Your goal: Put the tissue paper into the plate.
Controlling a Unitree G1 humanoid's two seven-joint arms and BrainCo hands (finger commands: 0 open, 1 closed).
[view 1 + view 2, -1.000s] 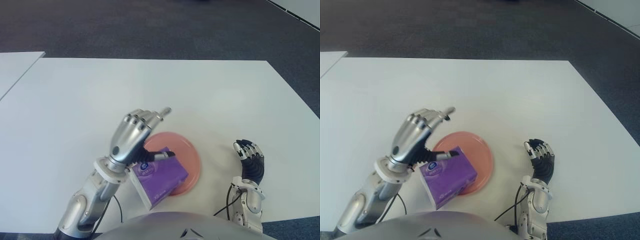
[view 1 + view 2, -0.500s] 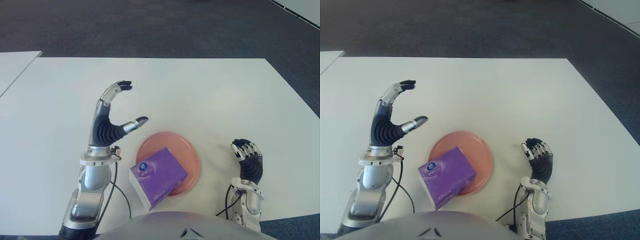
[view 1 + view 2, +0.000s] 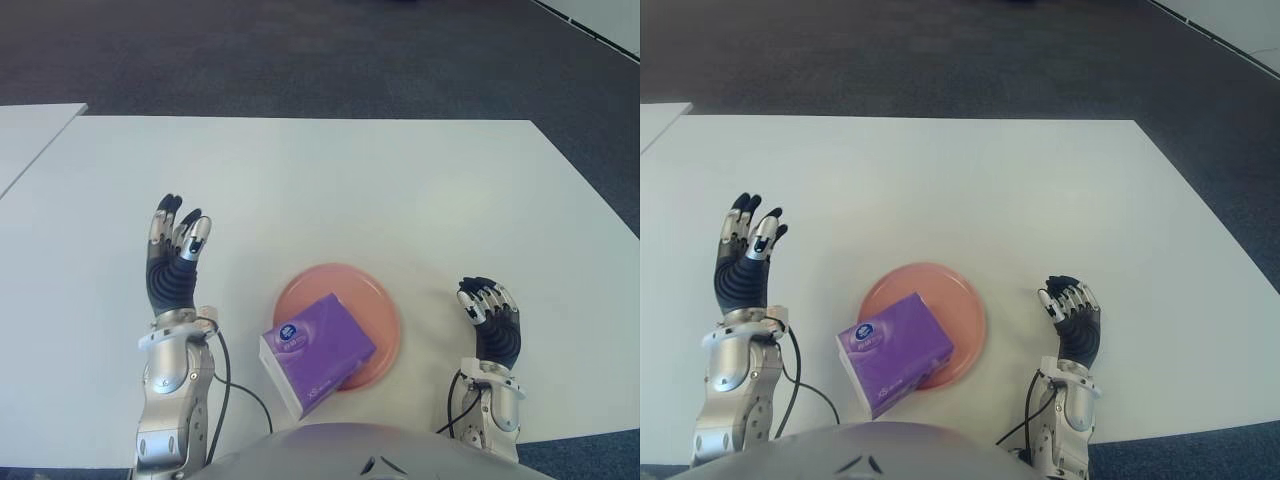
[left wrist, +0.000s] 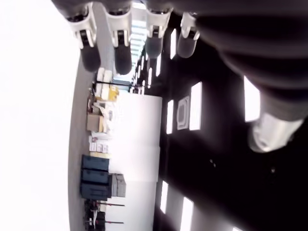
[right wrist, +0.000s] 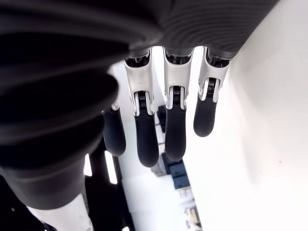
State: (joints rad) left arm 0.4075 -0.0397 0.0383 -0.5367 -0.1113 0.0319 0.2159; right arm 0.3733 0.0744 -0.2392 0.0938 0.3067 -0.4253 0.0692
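So the left robot hand [image 3: 174, 265] has let go and pulled back left, fingers open and empty. The purple tissue paper pack [image 3: 317, 350] now sits on the round pink plate [image 3: 380, 305], overhanging its near edge, looks basically done. Right robot hand [image 3: 489, 320] idles right of the plate, fingers loosely curled, holding nothing.

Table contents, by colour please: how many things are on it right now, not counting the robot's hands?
Purple: 1, the tissue pack, lying partly on the plate, partly over its near rim.
Pink: 1, the plate.
Total: 2.
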